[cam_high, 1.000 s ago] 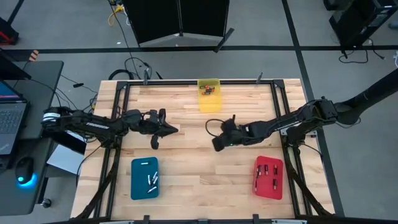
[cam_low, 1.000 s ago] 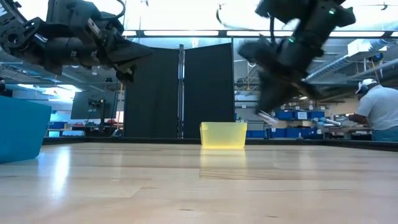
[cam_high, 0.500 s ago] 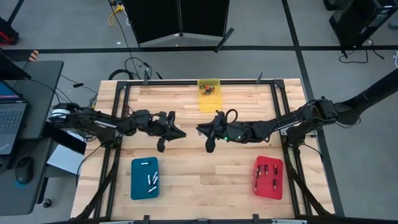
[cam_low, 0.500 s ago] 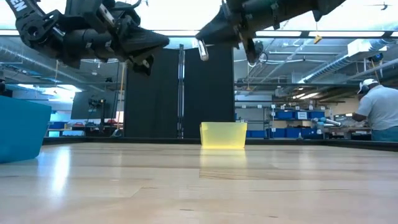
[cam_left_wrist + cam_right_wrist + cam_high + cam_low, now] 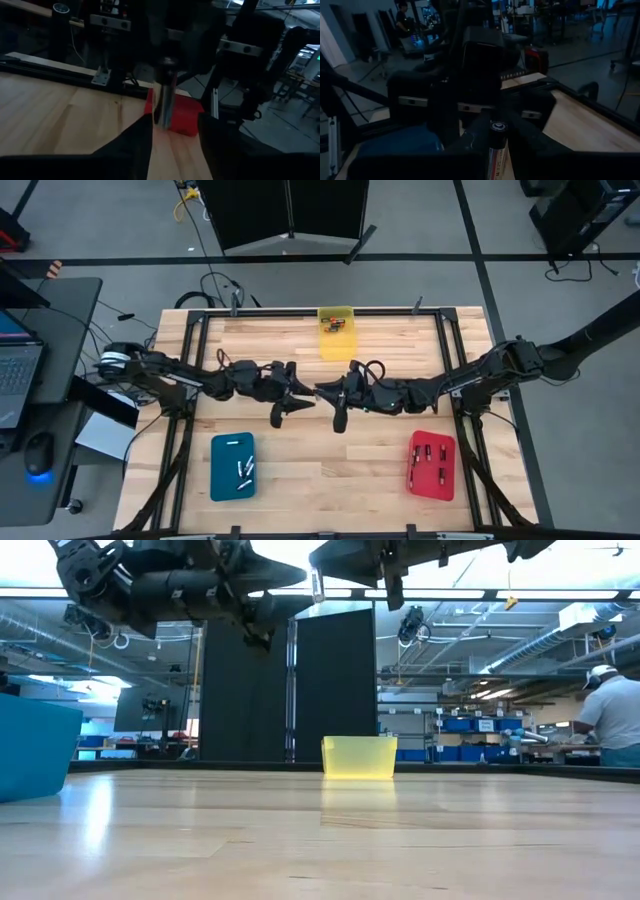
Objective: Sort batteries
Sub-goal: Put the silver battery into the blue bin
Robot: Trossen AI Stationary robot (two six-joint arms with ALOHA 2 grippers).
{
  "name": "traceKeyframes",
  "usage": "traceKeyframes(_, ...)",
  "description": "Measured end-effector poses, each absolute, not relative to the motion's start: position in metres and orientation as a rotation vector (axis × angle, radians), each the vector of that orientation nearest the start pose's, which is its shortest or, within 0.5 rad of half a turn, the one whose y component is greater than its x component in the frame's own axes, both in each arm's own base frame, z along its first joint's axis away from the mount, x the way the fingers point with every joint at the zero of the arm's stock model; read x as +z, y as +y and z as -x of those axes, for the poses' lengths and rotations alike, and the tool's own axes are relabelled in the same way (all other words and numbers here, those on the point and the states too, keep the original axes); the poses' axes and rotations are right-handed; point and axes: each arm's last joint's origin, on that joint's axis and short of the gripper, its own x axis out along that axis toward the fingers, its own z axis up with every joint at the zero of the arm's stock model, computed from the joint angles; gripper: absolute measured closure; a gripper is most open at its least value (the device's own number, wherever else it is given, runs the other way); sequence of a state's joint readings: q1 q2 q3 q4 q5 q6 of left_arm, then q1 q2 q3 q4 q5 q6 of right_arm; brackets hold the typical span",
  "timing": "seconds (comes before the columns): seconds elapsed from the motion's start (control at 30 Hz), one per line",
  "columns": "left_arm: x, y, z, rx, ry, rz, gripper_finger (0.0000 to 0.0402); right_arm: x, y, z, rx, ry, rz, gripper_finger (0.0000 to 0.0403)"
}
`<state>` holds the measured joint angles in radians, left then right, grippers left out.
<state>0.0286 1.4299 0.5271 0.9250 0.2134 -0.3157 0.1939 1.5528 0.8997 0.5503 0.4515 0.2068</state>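
Both grippers meet tip to tip high above the table's middle. My right gripper (image 5: 323,392) is shut on a silvery-grey battery (image 5: 164,100), which shows in the low view as a small pale cylinder (image 5: 318,585). My left gripper (image 5: 303,394) is open. Its two fingers (image 5: 142,142) stand on either side of the battery's lower part, and I see no touch. More batteries lie in the blue tray (image 5: 232,466), the red tray (image 5: 432,464) and the yellow tray (image 5: 336,331). My right gripper pinches the battery by its upper end (image 5: 165,65) between its two fingers. The battery hangs upright below the fingers (image 5: 345,560), far clear of the table. In the right wrist view its end cap (image 5: 497,126) shows between the fingers.
The blue tray is at the near left, the red tray at the near right, and the yellow tray (image 5: 359,756) at the far edge's middle. Bare wooden tabletop (image 5: 330,470) lies under both grippers. A person (image 5: 610,710) stands in the room beyond.
My right gripper has carried the battery up and toward the table's left. My left gripper has risen and gone toward the right edge to meet it. It has then opened, and its fingers now stand on either side of the battery.
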Motion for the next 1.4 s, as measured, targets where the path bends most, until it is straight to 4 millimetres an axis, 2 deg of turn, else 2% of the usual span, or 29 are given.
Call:
traceKeyframes(0.37,0.217,0.002,-0.293,-0.203,-0.02,0.285,0.0238,0.26,0.061,-0.335,-0.24,0.043,-0.157,0.0347)
traceKeyframes(0.5,0.219,0.001,-0.296,-0.23,-0.023,0.281,0.027,0.26,0.061,-0.335,-0.24,0.038,-0.158,0.0347)
traceKeyframes(0.67,0.221,0.001,-0.296,-0.244,-0.04,0.253,0.0343,0.261,0.061,-0.335,-0.24,0.037,-0.159,0.0348)
traceKeyframes(0.83,0.221,0.001,-0.296,-0.245,-0.048,0.237,0.0349,0.261,0.06,-0.334,-0.24,0.041,-0.143,0.0344)
traceKeyframes(1.07,0.222,0.001,-0.292,-0.229,0.018,0.173,0.0349,0.262,0.061,-0.333,-0.364,0.036,-0.03,0.0268)
traceKeyframes(1.27,0.236,0.0,-0.269,-0.202,0.142,0.093,0.0349,0.265,0.059,-0.331,-0.468,0.023,0.015,0.0218)
traceKeyframes(1.4,0.245,-0.005,-0.248,-0.217,0.244,0.083,0.0349,0.264,0.059,-0.331,-0.46,0.034,0.023,0.0208)
